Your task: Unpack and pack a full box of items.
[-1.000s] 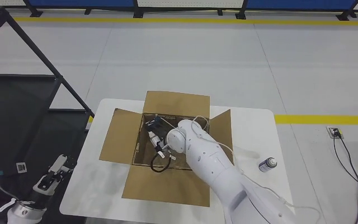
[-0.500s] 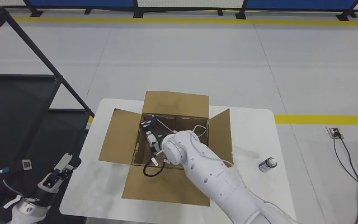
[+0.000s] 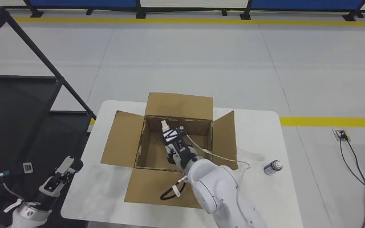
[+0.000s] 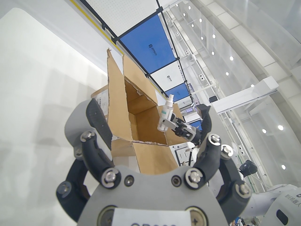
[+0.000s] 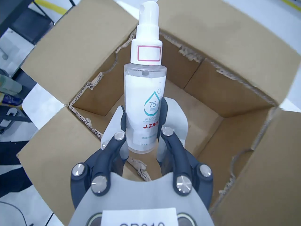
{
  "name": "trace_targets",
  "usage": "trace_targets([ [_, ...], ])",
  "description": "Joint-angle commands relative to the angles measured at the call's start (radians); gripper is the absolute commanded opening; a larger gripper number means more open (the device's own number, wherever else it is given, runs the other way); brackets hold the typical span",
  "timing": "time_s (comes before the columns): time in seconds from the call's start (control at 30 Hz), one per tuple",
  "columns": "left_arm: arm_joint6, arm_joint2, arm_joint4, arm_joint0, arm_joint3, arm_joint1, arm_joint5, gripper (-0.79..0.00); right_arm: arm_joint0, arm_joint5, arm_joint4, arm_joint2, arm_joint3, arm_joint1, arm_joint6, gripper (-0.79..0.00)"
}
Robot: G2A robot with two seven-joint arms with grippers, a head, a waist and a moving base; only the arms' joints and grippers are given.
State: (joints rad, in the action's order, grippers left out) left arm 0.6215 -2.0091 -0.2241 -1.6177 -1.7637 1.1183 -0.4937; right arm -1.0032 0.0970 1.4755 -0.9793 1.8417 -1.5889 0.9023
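1. Right arm: it extends from the near side of the table [image 3: 256,137] over the near flap of the cardboard box [image 3: 179,105]. The right gripper [image 3: 175,145] sits above the box opening, toward the middle.
2. Right gripper [image 5: 143,118] jaws: closed on the lower body of the spray bottle [image 5: 144,88], one finger on each side of it.
3. Spray bottle [image 3: 167,130]: clear body, white label, white spray head. The head points away from the wrist, toward the far wall of the box. In the left wrist view the spray bottle [image 4: 165,114] sits tilted over the opening, apart from the box walls, with the right gripper [image 4: 175,125] clamped behind it.
4. Left arm: low, beside the left edge of the table. The left gripper [image 3: 63,171] is off the tabletop and well apart from the box.
5. Left gripper [image 4: 148,108] jaws: spread wide apart, facing the cardboard box [image 4: 117,99].
6. Cardboard box [image 5: 211,48]: it stands on the white table with all four flaps folded outward. The inner walls and the part of the floor that shows are plain brown cardboard.
7. Can [image 3: 272,167]: it stands upright on the table near the right edge, well apart from the box.
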Motion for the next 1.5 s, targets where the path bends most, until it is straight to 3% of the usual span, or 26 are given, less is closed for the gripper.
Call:
trace_targets([
  [0.0,0.0,-0.002,-0.008,-0.003,-0.009,0.0,-0.008,0.0,-0.069,0.03,0.059,-0.009,0.111,0.007,-0.015,-0.785],
  [0.23,0.022,-0.008,-0.031,-0.01,-0.033,-0.004,-0.015,0.0,-0.365,0.105,0.232,-0.058,0.506,0.036,-0.096,-0.785],
  [0.4,0.034,0.013,-0.014,-0.007,-0.041,-0.005,-0.017,0.0,-0.516,0.261,0.265,-0.094,0.508,0.041,-0.284,-0.785],
  [0.57,0.032,0.021,-0.011,-0.006,-0.045,-0.007,-0.016,0.0,-0.685,0.355,0.146,-0.203,0.508,0.048,-0.432,-0.785],
  [0.7,0.038,0.028,-0.001,0.002,-0.048,-0.009,-0.008,0.0,-0.843,0.345,-0.053,-0.344,0.508,0.055,-0.618,-0.785],
  [0.77,0.039,0.033,0.007,0.005,-0.053,-0.01,-0.004,0.0,-0.906,0.313,-0.154,-0.423,0.508,0.059,-0.646,-0.785],
  [0.87,0.038,0.043,0.017,0.008,-0.057,-0.011,0.001,0.0,-0.939,0.269,-0.276,-0.539,0.508,0.065,-0.577,-0.785],
  [0.97,0.035,0.051,0.027,0.009,-0.059,-0.012,0.004,0.0,-0.918,0.214,-0.378,-0.648,0.508,0.075,-0.399,-0.785],
  [1.17,0.028,0.055,0.028,0.013,-0.049,-0.014,0.009,0.0,-0.843,0.237,-0.543,-0.847,0.48,0.092,-0.089,-0.785],
  [1.47,0.026,0.05,0.017,0.023,-0.033,-0.018,0.016,0.0,-0.583,0.216,-0.52,-0.917,0.202,0.133,0.214,-0.785],
])
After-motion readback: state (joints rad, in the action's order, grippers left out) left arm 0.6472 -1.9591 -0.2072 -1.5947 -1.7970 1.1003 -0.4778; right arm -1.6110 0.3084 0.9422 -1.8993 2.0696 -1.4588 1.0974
